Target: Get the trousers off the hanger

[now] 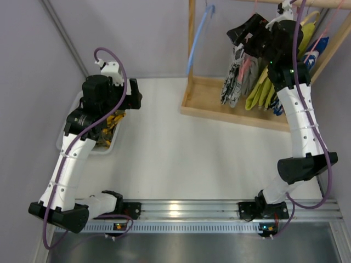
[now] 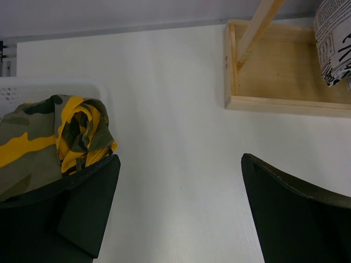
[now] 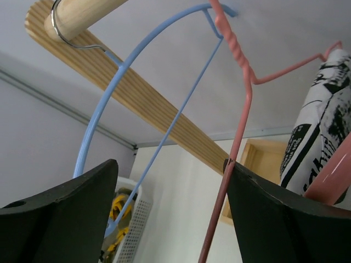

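Note:
The trousers (image 1: 233,76), black-and-white print, hang folded from the rack at the back right. They also show in the right wrist view (image 3: 318,126) and the left wrist view (image 2: 334,44). The thin pink-red hanger (image 3: 241,109) has its twisted neck and one wire running down between my right fingers, touching the right finger (image 3: 274,213). My right gripper (image 3: 171,208) is open around that wire, high at the rack (image 1: 245,34). My left gripper (image 2: 181,208) is open and empty over the table beside the basket (image 1: 136,94).
A light blue hanger (image 3: 109,109) hangs on the wooden bar (image 3: 142,93) left of the pink one (image 1: 200,33). A thicker salmon-pink hanger (image 3: 332,175) lies by the trousers. The wooden rack base (image 2: 285,82) stands at the back right. The white basket (image 1: 77,131) holds olive-and-yellow clothing (image 2: 49,137).

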You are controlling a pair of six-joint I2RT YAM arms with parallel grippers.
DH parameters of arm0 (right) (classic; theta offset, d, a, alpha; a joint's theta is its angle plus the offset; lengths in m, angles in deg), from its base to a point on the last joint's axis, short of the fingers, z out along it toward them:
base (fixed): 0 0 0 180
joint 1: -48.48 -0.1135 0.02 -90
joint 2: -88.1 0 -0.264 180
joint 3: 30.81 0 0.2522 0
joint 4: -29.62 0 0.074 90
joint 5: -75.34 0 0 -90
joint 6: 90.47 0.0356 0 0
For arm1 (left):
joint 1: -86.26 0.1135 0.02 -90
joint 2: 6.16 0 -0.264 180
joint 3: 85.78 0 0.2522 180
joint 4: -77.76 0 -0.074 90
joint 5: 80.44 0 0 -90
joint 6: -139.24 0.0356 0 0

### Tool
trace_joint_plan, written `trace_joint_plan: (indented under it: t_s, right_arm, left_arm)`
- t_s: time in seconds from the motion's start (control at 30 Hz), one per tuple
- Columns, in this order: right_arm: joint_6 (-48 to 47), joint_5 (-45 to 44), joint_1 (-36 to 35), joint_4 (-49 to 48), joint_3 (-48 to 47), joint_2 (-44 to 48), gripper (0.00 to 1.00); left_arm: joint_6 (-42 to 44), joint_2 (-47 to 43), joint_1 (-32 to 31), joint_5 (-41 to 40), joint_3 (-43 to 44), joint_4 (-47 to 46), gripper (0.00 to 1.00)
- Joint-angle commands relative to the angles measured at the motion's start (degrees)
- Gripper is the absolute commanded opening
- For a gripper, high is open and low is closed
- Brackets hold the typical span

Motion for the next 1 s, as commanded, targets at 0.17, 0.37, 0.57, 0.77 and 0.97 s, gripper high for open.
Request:
trace_joint_plan:
  t_s: [0.17, 0.37, 0.57, 0.77, 0.97]
  right_arm:
    - [7.33, 10.06, 2.47, -8.41, 3.39, -0.11, 0.61]
    - [13.40, 15.25, 7.12, -15.08, 8.22, 0.68, 0.33]
    - [18.06, 20.08, 10.12, -22.99, 9.56, 0.59, 0.14]
    - [20.44, 20.79, 10.12, -24.59, 8.85, -0.20, 0.15]
    - [22.81, 20.96, 9.68, -24.93, 10.26, -0.99, 0.25]
  left_arm:
    - [1.33, -0.82, 0.30, -2.07, 0.30, -3.33, 0.99]
    - [1.85, -0.65, 0.21, -2.16, 0.47, -3.33, 0.99]
    - [2.21, -0.47, 0.21, -2.60, 0.91, -3.33, 0.99]
    - [2.21, 0.23, 0.30, -2.34, 1.35, -3.33, 0.99]
    - [2.12, 0.85, 0.21, -2.16, 1.61, -3.33, 0.99]
